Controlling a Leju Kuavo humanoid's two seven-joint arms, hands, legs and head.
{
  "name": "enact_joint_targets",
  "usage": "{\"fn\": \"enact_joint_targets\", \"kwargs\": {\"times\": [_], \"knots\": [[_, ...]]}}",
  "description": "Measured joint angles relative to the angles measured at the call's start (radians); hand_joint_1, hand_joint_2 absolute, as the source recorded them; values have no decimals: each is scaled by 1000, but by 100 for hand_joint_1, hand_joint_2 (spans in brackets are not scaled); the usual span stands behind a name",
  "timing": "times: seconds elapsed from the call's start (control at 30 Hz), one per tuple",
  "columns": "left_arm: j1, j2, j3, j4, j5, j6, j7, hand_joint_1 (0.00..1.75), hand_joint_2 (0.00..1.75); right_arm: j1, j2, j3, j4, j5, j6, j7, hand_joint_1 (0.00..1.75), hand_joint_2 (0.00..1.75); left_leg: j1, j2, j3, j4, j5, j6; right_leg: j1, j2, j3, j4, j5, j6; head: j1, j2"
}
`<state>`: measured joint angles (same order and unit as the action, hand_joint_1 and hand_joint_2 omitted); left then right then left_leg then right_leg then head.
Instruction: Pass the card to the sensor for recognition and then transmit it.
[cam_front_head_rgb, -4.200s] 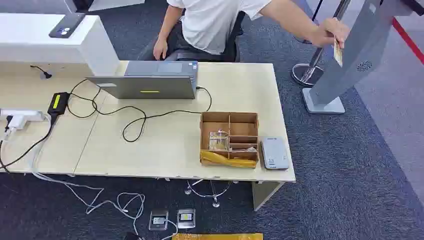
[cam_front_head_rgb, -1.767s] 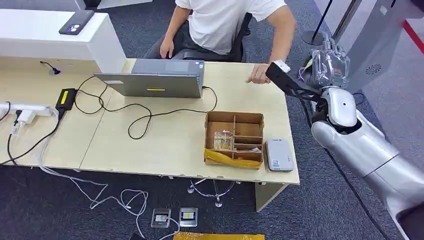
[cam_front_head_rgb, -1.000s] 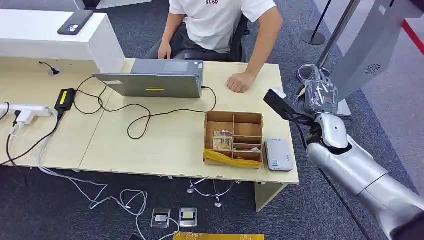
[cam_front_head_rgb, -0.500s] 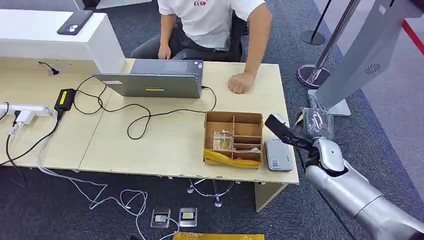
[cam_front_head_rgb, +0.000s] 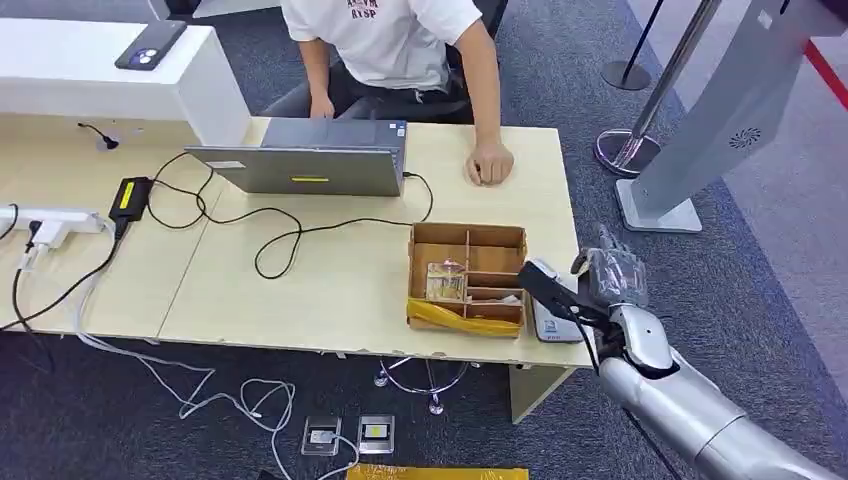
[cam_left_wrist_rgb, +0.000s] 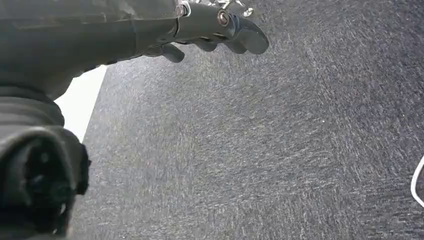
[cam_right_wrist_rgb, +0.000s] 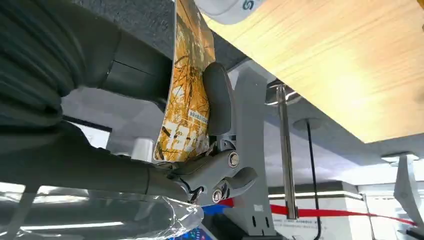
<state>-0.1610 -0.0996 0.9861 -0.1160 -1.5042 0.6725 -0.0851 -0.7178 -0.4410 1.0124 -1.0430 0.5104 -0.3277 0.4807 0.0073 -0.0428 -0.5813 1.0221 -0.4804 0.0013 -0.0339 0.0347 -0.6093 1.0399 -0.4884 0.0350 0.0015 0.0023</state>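
Right hand (cam_front_head_rgb: 612, 275) hangs just off the front right corner of the surface (cam_front_head_rgb: 330, 290), beside the grey card reader (cam_front_head_rgb: 548, 318) that lies flat near that corner. In the right wrist view the hand pinches an orange-and-yellow printed card (cam_right_wrist_rgb: 186, 90): a thick grey thumb (cam_right_wrist_rgb: 218, 100) presses on the card's face, and the card stands on edge between thumb and the rest of the hand. The pale underside edge of the reader (cam_right_wrist_rgb: 225, 9) shows close to the card's far end; whether they touch cannot be told.

Left hand (cam_left_wrist_rgb: 210, 25) hangs over dark grey carpet (cam_left_wrist_rgb: 280, 140), fingers loosely curled and apart, holding nothing.

On the surface, a brown divided cardboard box (cam_front_head_rgb: 466, 275) sits just left of the reader, and an open grey laptop (cam_front_head_rgb: 312, 160) lies farther back with a black cable looping from it. A seated person rests a fist (cam_front_head_rgb: 490, 165) on the far edge.
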Motion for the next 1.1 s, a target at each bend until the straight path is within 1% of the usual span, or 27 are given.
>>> {"fn": "enact_joint_targets", "kwargs": {"times": [0.3, 1.1], "knots": [[0, 0, 0, 0, -4, 0, 0, 0, 0, 44, 20, -4, 35, -16, -5, -8, 175, 175, 0, 0, 0, 0, 0, 0, 0, 0, 0, 0, 0, 0, 0, 0], [4, 0, 0, 0, 17, 0, 0, 0, 0, 72, 61, -12, 81, -42, -23, -47, 175, 175, 0, 1, 2, 0, 0, 0, 0, 1, 2, 0, 0, 0, 0, 0]]}}
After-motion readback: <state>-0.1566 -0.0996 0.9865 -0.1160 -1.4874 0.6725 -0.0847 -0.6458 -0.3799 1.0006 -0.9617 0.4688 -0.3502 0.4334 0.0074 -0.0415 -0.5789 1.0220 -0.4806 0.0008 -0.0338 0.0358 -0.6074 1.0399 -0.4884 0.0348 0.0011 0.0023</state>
